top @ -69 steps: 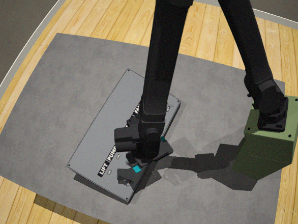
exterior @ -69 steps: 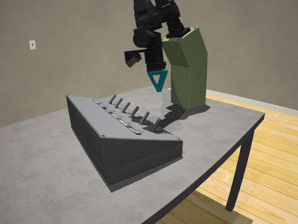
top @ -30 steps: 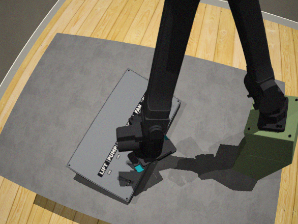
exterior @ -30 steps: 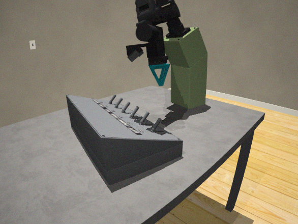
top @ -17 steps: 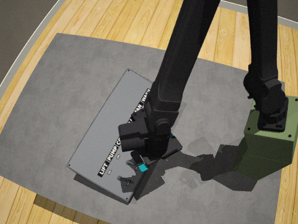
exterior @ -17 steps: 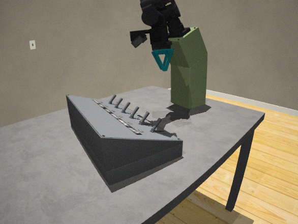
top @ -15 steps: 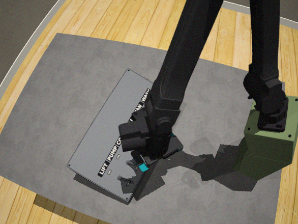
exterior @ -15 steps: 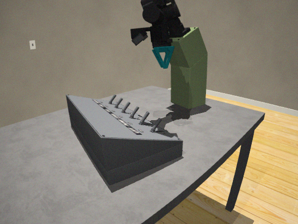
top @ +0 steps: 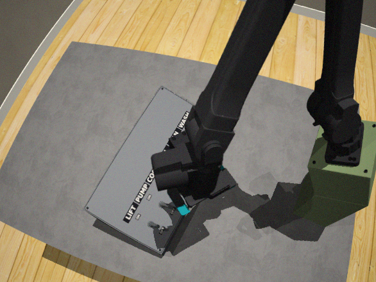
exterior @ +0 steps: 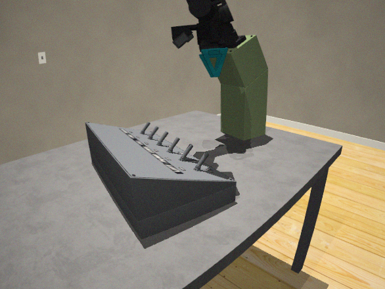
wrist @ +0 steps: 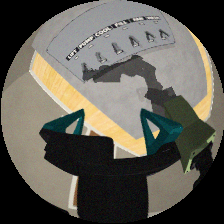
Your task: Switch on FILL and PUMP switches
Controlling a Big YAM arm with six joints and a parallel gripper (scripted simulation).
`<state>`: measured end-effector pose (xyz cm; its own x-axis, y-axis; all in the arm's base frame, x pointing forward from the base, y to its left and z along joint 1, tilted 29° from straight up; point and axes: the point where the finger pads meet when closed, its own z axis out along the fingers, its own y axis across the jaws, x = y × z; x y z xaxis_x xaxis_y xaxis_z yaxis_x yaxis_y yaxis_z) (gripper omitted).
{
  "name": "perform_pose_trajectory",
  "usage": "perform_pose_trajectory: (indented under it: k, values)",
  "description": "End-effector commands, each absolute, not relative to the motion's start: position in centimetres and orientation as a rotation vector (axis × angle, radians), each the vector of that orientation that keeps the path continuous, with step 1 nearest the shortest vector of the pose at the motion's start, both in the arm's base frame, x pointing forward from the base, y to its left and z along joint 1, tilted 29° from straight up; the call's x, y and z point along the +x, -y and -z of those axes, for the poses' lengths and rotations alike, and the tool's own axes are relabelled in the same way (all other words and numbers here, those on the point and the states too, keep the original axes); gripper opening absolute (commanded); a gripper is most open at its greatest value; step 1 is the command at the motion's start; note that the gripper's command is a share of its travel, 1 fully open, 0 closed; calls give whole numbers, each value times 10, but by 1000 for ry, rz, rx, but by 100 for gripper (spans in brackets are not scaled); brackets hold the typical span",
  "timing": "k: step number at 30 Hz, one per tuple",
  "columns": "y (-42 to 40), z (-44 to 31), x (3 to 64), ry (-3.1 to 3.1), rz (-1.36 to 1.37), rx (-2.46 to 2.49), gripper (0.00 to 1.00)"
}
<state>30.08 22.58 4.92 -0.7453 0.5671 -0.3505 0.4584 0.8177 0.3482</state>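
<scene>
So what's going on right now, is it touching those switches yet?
Gripper open, jaws empty, hanging high above the console. Not touching. All six switch levers lean alike; on or off can't be told. Nothing between jaws and switches.
</scene>
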Motion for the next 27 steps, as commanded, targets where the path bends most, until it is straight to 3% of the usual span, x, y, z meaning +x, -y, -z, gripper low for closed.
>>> perform_pose_trajectory:
  k: [1,7,15,27]
  values:
    - [-226,-51,299,-2555,-326,776,100]
    - [-248,-60,318,-2522,-339,667,100]
    - [-321,-42,390,-2291,-35,105,100]
    - [-320,-49,395,-2254,-11,77,100]
